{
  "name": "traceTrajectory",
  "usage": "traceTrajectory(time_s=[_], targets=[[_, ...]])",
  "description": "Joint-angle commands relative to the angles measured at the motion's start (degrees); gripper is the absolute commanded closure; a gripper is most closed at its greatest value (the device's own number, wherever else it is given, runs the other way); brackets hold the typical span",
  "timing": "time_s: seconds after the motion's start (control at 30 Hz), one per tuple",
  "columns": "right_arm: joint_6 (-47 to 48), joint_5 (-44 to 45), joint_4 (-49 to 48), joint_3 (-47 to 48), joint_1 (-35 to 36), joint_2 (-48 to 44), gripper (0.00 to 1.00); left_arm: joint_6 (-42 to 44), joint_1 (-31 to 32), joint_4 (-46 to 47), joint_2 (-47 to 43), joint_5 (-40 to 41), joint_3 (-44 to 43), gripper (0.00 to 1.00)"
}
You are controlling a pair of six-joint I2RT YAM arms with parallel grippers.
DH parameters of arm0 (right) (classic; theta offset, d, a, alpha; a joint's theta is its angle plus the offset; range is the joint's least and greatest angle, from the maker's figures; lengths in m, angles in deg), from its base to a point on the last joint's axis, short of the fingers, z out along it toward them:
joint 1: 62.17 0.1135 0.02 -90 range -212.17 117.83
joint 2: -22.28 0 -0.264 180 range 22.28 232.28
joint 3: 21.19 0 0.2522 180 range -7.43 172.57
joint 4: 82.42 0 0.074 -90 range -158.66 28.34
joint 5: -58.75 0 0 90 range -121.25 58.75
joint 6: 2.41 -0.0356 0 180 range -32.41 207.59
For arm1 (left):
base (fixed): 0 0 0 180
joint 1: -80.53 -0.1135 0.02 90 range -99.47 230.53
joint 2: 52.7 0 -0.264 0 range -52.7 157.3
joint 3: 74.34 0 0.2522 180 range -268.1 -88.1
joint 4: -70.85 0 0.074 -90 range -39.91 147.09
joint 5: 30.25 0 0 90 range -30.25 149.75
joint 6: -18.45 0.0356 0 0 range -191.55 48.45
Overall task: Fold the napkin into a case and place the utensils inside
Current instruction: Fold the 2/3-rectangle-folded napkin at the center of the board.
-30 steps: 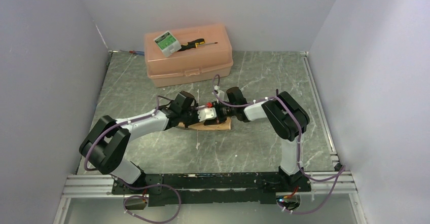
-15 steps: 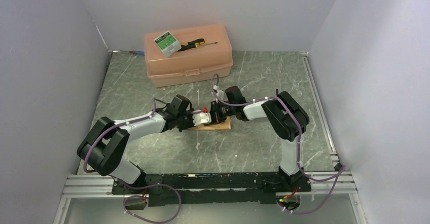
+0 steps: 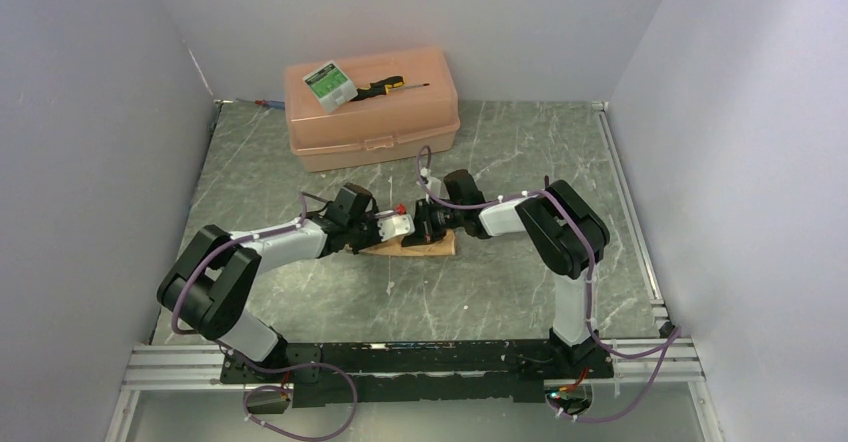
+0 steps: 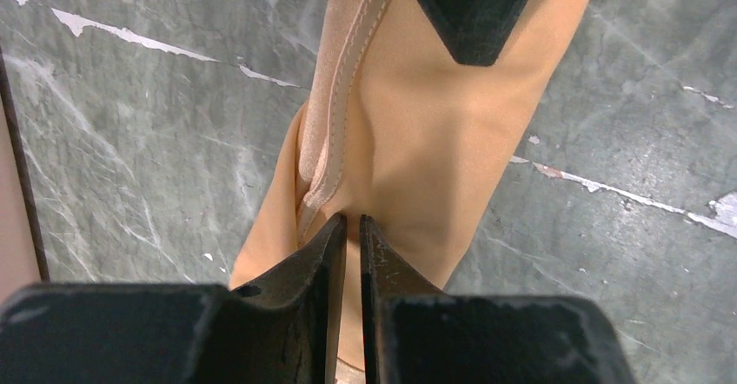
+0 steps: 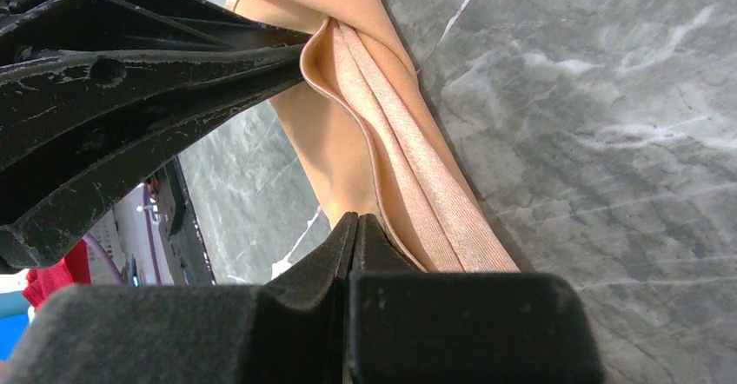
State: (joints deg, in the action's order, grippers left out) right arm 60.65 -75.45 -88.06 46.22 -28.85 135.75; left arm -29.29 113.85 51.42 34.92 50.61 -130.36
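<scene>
Beside a raised fold of hem, the left gripper [image 4: 352, 221] has its jaws nearly shut, their tips at the soft, peach-orange cloth napkin [image 4: 426, 132]. The napkin lies folded into a narrow strip on the grey marbled tabletop [image 3: 500, 282], about midway across and nearer than the rigid peach plastic box [image 3: 380, 127] at the far side. Just right of the left gripper, the right gripper [image 5: 355, 221] has its jaws pressed fully together, their tip resting down on the same strip of cloth.

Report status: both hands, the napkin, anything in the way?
Left hand nearly shut, tips at napkin fold. Right hand shut, tip on napkin. Napkin folded narrow; utensils not seen. Box far back, out of the way.
</scene>
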Motion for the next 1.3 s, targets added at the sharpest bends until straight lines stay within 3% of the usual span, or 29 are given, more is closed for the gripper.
traceTrajectory(time_s=[0.0, 0.47, 0.7, 0.77, 0.87, 0.97, 1.13, 1.2, 1.27], targets=[[-1.3, 0.4, -1.2, 3.5, 1.9, 0.0, 1.0, -2.5, -0.3, 4.0, 0.7, 0.0, -0.6, 0.83], [-9.1, 1.3, -12.2, 6.2, 4.5, 8.8, 1.0, -3.7, -0.2, 4.6, -1.3, 1.4, 1.3, 0.85], [-8.4, 0.6, -13.1, 6.3, 4.1, 12.5, 1.0, -5.1, -0.5, -4.1, -3.8, 3.5, -5.5, 0.82], [-7.9, 0.5, -12.4, 5.7, 4.0, 11.8, 1.0, -6.7, -1.0, -7.6, -4.2, 3.8, -8.8, 0.75], [-7.5, 0.3, -11.6, 5.3, 4.1, 10.3, 1.0, -11.5, -2.2, -10.4, -4.1, 5.2, -11.8, 0.36], [-7.1, 0.4, -10.0, 5.6, 4.1, 8.8, 1.0, -12.5, -3.7, -10.5, -4.0, 5.1, -11.4, 0.22], [-8.4, 0.4, -9.3, 6.1, 4.2, 7.7, 1.0, -11.9, -4.7, -10.8, -2.7, 2.6, -9.5, 0.55], [-9.1, 0.2, -9.1, 6.7, 4.3, 7.9, 1.0, -10.5, -4.7, -9.7, -2.3, 2.3, -8.2, 0.53], [-9.4, 0.3, -7.9, 7.6, 4.5, 8.0, 1.0, -8.8, -4.7, -7.9, -2.0, 2.4, -6.9, 0.45]])
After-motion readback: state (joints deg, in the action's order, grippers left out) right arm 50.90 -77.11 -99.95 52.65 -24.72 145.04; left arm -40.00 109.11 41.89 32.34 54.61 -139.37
